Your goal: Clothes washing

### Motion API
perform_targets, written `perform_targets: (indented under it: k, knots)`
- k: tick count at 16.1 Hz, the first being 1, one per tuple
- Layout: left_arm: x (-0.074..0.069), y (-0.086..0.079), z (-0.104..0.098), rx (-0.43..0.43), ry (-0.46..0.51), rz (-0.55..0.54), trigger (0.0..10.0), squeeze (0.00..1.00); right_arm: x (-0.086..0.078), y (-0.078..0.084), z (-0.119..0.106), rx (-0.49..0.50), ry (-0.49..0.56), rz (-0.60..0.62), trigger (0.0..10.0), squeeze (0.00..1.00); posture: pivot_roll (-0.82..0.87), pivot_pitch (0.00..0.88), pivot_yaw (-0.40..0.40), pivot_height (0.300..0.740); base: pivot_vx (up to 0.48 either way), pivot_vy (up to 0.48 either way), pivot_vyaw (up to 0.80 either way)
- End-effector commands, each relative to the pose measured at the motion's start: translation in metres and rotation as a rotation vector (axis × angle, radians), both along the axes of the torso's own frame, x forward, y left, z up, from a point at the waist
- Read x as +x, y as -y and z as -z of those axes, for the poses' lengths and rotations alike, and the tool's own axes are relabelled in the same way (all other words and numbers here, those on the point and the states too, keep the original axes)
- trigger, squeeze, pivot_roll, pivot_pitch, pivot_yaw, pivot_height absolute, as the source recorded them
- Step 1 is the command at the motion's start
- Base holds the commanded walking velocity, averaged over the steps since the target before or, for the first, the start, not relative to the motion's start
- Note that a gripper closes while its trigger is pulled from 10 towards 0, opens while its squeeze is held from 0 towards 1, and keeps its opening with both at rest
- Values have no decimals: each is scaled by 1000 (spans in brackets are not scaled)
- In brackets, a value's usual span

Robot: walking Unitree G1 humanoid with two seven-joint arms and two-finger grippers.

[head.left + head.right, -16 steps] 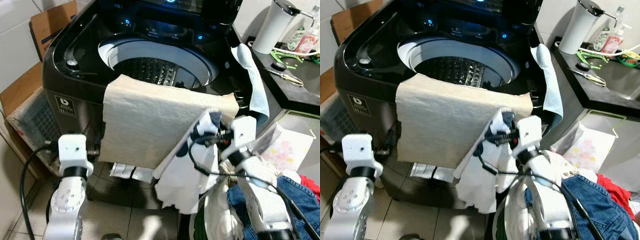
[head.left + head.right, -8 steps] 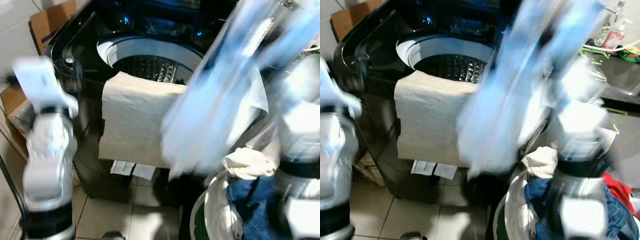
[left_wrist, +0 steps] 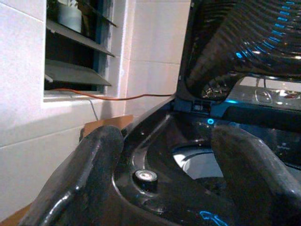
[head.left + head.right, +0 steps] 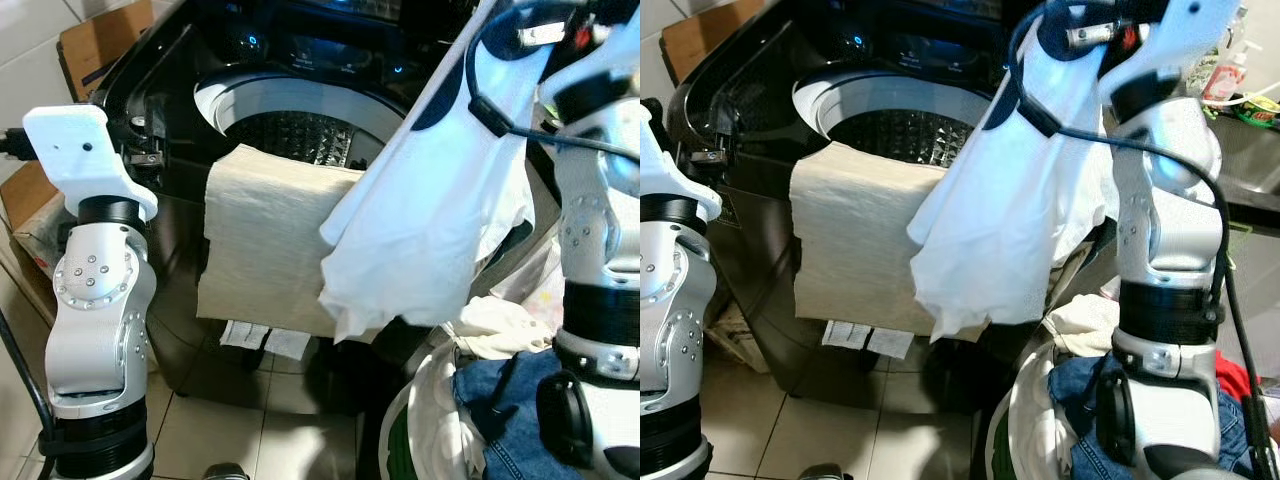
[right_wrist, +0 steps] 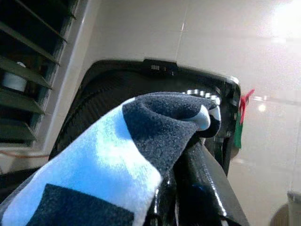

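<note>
Right pincer [image 5: 188, 155] clamping white garment [image 4: 430, 220]

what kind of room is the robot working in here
Most likely a home laundry corner. A dark top-loading washing machine stands open against tiled walls, a beige towel draped over its front rim. The right gripper lifts a white garment above a basket of clothes.

White tiled wall [image 3: 150, 33], louvred window [image 3: 70, 47], beige tiled floor [image 4: 260, 430], dark counter [image 4: 1250, 165] at right.
</note>
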State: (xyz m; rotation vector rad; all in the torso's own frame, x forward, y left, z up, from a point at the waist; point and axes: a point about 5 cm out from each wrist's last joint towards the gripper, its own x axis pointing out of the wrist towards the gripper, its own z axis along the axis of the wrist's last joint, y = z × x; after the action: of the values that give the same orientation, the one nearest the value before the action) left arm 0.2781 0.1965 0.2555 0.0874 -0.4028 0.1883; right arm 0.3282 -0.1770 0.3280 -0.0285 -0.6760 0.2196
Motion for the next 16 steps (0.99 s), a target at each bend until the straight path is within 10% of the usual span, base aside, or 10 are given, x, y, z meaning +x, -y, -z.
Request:
perform_targets:
  k: [1,12,16]
  knots:
    - [-1,8,-7,21,32,32,10000,0,-1,4,1,13,4,17,10000,0,160,0,-122,740,461,0,0]
    - [-1,7,-1,16,41,-28,10000,0,4,5,6,-3,-18,17,10000,0,163,0,-123,740,335,0,0]
    - [4,14,2,14,29,11,10000,0,32,46,-100,117,48,98,10000,0,155,0,-99,740,0,0,0]
